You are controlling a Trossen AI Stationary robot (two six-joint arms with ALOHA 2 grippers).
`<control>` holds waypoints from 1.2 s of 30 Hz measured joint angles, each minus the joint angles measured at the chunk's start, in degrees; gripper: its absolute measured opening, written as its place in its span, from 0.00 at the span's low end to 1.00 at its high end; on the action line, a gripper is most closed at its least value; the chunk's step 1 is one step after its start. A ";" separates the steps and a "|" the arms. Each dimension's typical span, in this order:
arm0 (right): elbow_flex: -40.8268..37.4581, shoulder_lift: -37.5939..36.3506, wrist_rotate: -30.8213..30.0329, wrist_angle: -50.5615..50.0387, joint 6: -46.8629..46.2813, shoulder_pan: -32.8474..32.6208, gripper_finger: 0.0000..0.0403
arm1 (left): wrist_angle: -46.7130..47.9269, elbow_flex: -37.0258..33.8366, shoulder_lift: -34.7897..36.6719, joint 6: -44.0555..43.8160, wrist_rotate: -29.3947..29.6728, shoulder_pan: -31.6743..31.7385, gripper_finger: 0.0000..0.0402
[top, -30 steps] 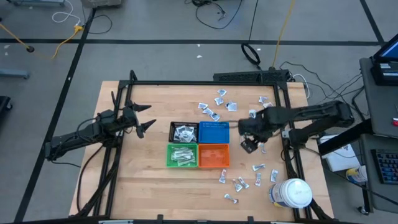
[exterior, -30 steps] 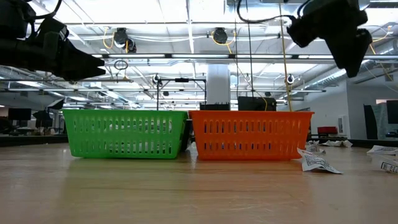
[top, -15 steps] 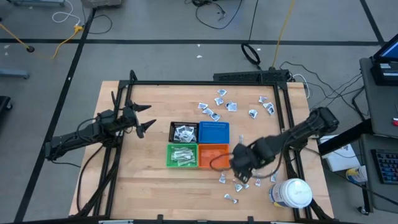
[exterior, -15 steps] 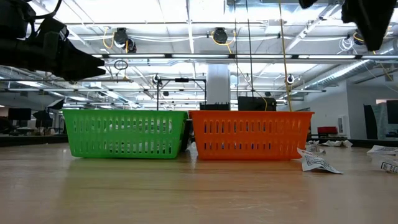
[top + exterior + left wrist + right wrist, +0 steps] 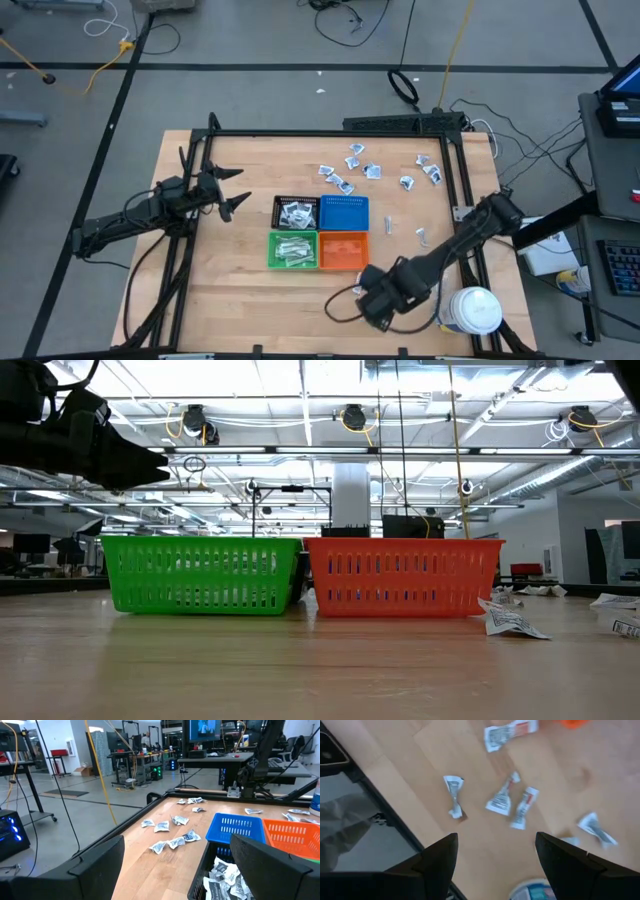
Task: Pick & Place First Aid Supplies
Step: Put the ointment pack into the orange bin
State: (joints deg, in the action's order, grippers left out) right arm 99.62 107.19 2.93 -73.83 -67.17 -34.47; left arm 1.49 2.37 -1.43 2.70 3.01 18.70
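The first aid packets are small white wrapped pieces. Several lie by the far right corner (image 5: pixel 352 165), two narrow strips (image 5: pixel 388 228) sit right of the blue bin, and more fill the black bin (image 5: pixel 296 213) and the green bin (image 5: pixel 293 250). My right gripper (image 5: pixel 372 300) hovers open near the near edge, over a scatter of packets (image 5: pixel 501 800) lying flat on the wood. My left gripper (image 5: pixel 232 192) waits open, left of the black bin (image 5: pixel 225 875).
Four small bins stand in a square mid-table: black, blue (image 5: pixel 343 213), green and orange (image 5: pixel 343 250). A large white round jar (image 5: pixel 470 310) stands at the near right corner, close to my right arm. A black frame rail (image 5: pixel 450 180) runs along the table's edges.
My right gripper has swept from beside the blue bin toward the table's near edge, leaving the low view, and now hangs over the near-right packets. My left arm has kept still.
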 joint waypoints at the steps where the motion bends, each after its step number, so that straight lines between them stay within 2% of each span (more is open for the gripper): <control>1: -0.01 1.16 0.12 1.07 0.00 -0.17 0.65 | -0.02 0.00 0.00 0.00 0.00 0.02 0.91; 5: -0.01 4.89 0.08 5.08 1.40 -0.85 0.65 | 0.00 0.00 0.00 0.00 0.00 0.00 0.91; 13: -0.01 9.85 0.24 6.45 3.38 -1.38 0.65 | -0.02 0.00 0.00 0.00 0.00 0.02 0.91; 31: -0.03 17.40 1.62 14.77 7.35 -3.55 0.65 | 0.00 0.00 0.00 0.02 0.00 0.02 0.91; 36: -0.03 18.41 1.78 15.99 8.52 -3.37 0.60 | 0.00 0.00 -0.02 0.02 0.00 0.02 0.91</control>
State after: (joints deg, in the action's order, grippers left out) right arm 99.59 125.60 4.71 -57.84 -58.65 -37.85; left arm 1.49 2.37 -1.45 2.72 3.01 18.71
